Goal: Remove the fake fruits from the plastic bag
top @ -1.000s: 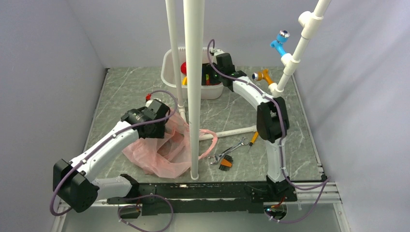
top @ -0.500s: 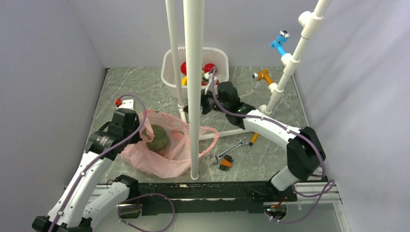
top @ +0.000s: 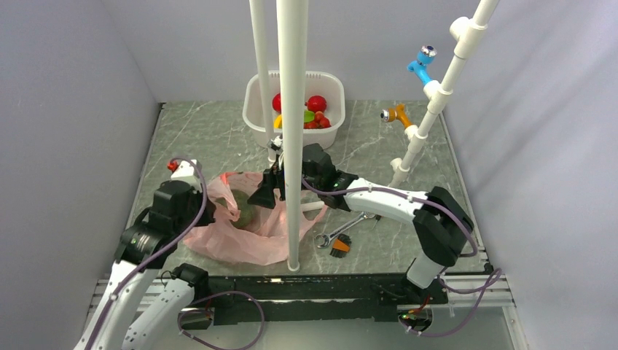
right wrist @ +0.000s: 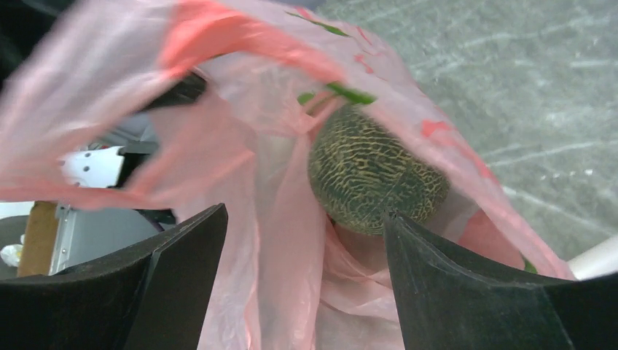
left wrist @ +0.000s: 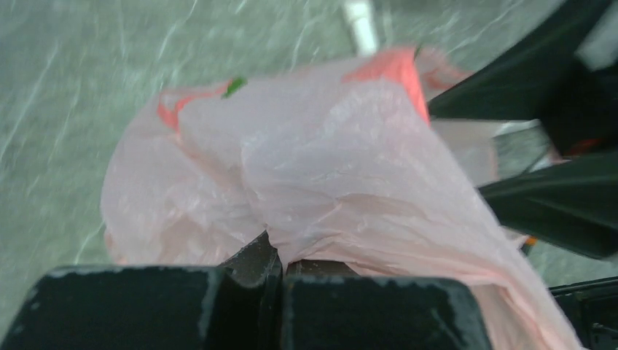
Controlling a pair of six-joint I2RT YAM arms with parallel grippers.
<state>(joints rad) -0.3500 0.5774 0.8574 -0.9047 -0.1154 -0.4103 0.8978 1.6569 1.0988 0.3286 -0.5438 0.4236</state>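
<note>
Top external view: pink bag (top: 237,237) lay on the table (top: 204,138), front-left of centre, w/ a netted green melon (top: 244,206) inside its open mouth. Left gripper (left wrist: 275,257) was clenched on a fold of the bag's film at its left edge. Right gripper (right wrist: 302,213) had its fingers spread wide at the bag mouth, melon just beyond them, grasping nothing. Red pieces (top: 316,103) sat in the white tub (top: 254,109) at the back, well apart from the bag.
</note>
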